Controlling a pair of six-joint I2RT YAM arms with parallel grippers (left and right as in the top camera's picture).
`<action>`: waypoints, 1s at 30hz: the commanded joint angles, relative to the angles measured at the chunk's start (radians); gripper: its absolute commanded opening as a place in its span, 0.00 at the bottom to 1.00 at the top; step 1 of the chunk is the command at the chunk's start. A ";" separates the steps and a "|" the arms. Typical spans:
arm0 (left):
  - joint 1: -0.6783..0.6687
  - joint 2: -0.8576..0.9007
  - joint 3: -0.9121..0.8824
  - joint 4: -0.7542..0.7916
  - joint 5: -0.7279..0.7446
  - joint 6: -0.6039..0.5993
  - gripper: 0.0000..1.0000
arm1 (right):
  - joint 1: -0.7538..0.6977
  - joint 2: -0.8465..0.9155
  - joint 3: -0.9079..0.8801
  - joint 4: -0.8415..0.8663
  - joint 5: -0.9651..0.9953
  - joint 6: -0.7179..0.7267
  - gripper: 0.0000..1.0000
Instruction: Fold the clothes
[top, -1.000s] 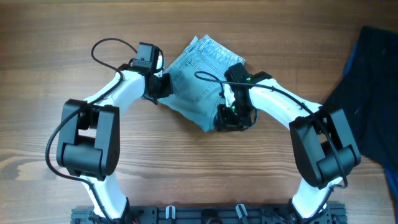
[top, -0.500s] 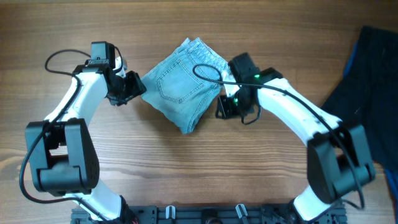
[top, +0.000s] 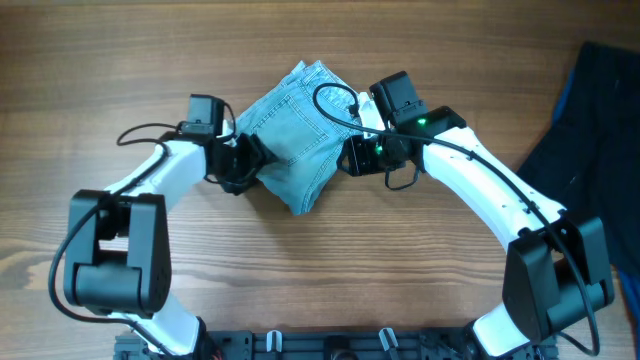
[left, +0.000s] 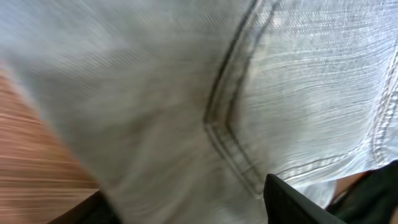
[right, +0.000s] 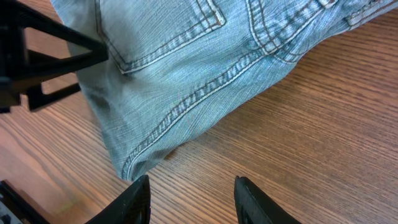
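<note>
Denim shorts (top: 295, 140), light blue and faded, lie as a compact folded bundle on the wooden tabletop (top: 100, 60), in the middle and a little to the far side. The bundle is turned like a diamond, with one corner pointing to the robot. The left hand (top: 248, 162) is at the left edge of the bundle and the right hand (top: 352, 158) is at its right edge, so the shorts are between the two. The right wrist view shows the right hand released: its fingers stand apart, only bare wood is between them, and the cloth lies just ahead. The left wrist view is blurred and filled with denim. The fingers of the left hand also stand apart there and I see no cloth pinched, but whether they touch the cloth I cannot tell. I judge that the main folding is already made and that the step in hand is to grip the bundle and move it to the left. The next move would need a grip that catches all the layers at an edge, because a hold on the top layer alone could pull the bundle open. By count, there is one pair of shorts, with one stitched back pocket (top: 285, 135) facing up, two arms with one hand each, and one dark cloth (top: 590, 130) with a blue edge, well apart at the right side.
</note>
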 joint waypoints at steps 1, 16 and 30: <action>-0.044 0.040 -0.045 0.032 -0.021 -0.214 0.58 | -0.003 -0.010 0.013 0.002 -0.010 0.008 0.43; 0.419 -0.006 0.033 0.065 -0.052 0.067 0.04 | -0.003 -0.010 0.013 -0.029 -0.009 0.006 0.43; 0.646 -0.002 -0.118 -0.083 -0.035 -0.053 0.04 | -0.003 -0.010 0.013 -0.009 -0.009 0.008 0.44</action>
